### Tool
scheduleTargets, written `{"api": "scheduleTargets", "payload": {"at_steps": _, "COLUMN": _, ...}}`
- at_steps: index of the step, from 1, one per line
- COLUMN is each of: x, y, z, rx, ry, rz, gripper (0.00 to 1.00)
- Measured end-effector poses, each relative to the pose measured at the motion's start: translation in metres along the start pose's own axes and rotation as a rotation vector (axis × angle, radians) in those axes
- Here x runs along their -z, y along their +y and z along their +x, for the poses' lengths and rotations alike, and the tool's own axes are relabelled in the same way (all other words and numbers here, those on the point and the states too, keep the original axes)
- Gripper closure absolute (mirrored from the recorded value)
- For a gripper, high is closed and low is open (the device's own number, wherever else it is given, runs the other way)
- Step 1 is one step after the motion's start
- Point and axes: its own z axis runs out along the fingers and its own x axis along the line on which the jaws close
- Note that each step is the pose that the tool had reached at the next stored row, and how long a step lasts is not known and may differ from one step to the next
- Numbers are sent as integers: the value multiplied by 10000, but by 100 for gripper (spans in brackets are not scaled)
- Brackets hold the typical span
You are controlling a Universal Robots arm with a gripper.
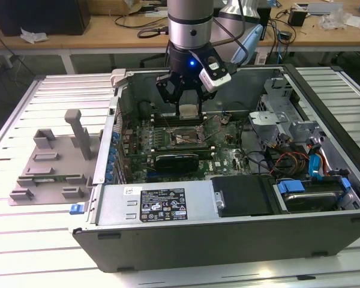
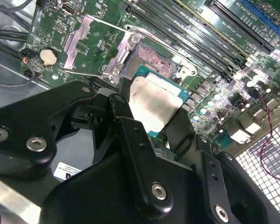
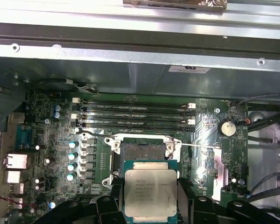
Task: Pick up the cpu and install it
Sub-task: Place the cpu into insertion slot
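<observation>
Inside the open computer case [image 1: 228, 231], the gripper [image 1: 183, 103] hangs over the middle of the motherboard, jaws clenched on opposite edges of the cpu [image 3: 150, 193], which is held flat just above the open socket [image 3: 141, 151]. Light, stiff and slick-topped, the chip looks safest gripped by its edges, and its underside is probably delicate.

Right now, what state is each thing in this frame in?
hand: shut on the cpu
cpu: held just over the socket, not seated
socket: open, contacts exposed
load plate: swung open
computer case: lying flat, side open
</observation>
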Motion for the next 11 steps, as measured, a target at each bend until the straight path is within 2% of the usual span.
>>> {"api": "scheduleTargets", "payload": {"at_steps": 3, "x": 0, "y": 0, "z": 0, "rx": -13, "ry": 0, "rz": -2, "gripper": 45}}
{"api": "scheduleTargets", "payload": {"at_steps": 7, "x": -4, "y": 0, "z": 0, "rx": -1002, "ry": -74, "rz": 24, "gripper": 45}}
{"api": "scheduleTargets", "payload": {"at_steps": 9, "x": -9, "y": -1, "z": 0, "rx": -1892, "ry": -140, "rz": 45, "gripper": 45}}
{"api": "scheduleTargets", "payload": {"at_steps": 11, "x": -12, "y": -1, "z": 0, "rx": -2323, "ry": -172, "rz": 55, "gripper": 45}}
